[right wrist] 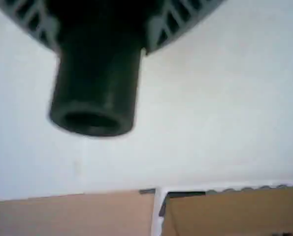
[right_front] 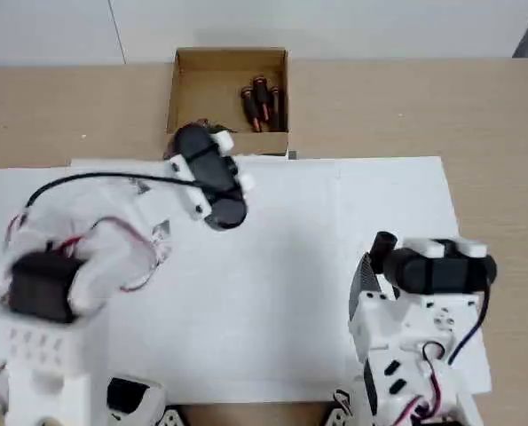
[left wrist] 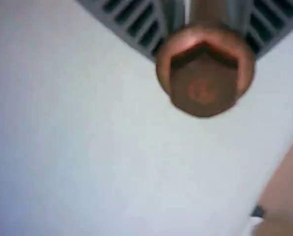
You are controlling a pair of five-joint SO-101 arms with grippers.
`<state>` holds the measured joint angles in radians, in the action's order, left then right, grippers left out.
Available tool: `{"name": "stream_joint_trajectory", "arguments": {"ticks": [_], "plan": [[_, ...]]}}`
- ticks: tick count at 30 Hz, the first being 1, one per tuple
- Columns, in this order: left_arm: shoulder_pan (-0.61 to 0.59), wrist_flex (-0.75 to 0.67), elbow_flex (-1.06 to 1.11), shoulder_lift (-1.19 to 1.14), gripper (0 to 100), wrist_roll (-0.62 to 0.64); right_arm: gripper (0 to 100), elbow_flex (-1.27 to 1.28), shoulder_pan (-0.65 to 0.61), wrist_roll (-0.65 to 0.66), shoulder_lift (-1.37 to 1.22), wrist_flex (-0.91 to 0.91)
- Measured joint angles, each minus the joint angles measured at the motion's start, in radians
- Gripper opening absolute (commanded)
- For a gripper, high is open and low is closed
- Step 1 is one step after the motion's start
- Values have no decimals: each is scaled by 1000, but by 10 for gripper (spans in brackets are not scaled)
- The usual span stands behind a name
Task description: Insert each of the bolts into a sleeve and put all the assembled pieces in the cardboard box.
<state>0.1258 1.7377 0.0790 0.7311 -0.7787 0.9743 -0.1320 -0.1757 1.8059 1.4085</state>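
White printed shells on both arms with black servo bodies set in: rounded black housing on the left arm [right_front: 212,182], boxy black block [right_front: 40,286] low near its base, black barrel [right_front: 428,271] across the right arm [right_front: 405,328]. Black cable [right_front: 95,180] arcing along the left arm, thin red and white wires [right_front: 122,257] bunched at its lower joints, red and black leads [right_front: 432,377] down the right arm's base. Grey slotted fingers [left wrist: 126,17] on the left, same grey ribbing [right wrist: 28,24] on the right
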Motion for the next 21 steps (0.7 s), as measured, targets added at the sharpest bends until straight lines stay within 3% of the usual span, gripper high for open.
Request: {"name": "stream_joint_trajectory", "arguments": {"ticks": [8,12,16,21], "plan": [[-43,-110,242,316,5,256,2,-31,-69,0,8,63],[-87,-267,470,534,5,390,2,5,-72,0,8,-12],[-141,-408,726,787,5,436,2,80,-72,0,3,-121],[-198,-485,945,1062,5,512,2,164,-72,0,-2,-229]]}}
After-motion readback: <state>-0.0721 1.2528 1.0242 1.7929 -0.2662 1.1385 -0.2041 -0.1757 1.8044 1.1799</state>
